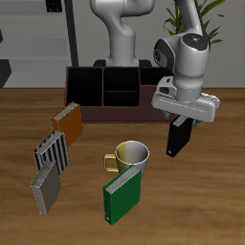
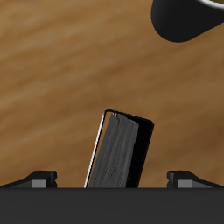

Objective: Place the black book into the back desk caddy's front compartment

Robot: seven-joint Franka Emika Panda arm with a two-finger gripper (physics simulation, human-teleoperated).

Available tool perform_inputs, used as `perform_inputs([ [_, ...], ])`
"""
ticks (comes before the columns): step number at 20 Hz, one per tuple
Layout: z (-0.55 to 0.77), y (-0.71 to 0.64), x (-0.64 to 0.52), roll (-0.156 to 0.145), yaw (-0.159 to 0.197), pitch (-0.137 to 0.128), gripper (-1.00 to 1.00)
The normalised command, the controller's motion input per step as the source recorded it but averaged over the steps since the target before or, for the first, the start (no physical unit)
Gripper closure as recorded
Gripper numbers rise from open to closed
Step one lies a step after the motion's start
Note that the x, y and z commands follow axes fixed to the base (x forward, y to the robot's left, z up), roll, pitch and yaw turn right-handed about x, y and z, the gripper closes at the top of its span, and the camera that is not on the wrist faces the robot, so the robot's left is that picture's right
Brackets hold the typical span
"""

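The black book (image 1: 178, 140) stands on the table in front of the caddy's end, slim, with a pale page edge; it also shows in the wrist view (image 2: 122, 153). My gripper (image 1: 183, 119) hangs directly over the book's top, and its jaws are open. In the wrist view the gripper (image 2: 114, 181) has its fingertips (image 2: 39, 179) well apart on either side of the book, not touching it. The back desk caddy (image 1: 105, 92) is a wide, low, dark wooden organizer with several cells, at the back of the table beside the gripper.
A white and yellow mug (image 1: 130, 155) stands near the black book, toward the table's front; it shows dark in the wrist view (image 2: 185, 19). A green book (image 1: 122, 197) lies in front of the mug. An orange-brown book (image 1: 67, 120), a striped book (image 1: 53, 153) and a grey book (image 1: 44, 188) lie farther away.
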Motion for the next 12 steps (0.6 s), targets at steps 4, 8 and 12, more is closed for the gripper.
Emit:
perform_inputs([
  [4, -0.10, 0.04, -0.05, 0.025, -0.007, 0.019, 1.00],
  [8, -0.02, -0.06, -0.02, 0.001, -0.007, 0.010, 1.00],
  [12, 0.13, -0.10, -0.01, -0.006, 0.029, -0.027, 1.00],
])
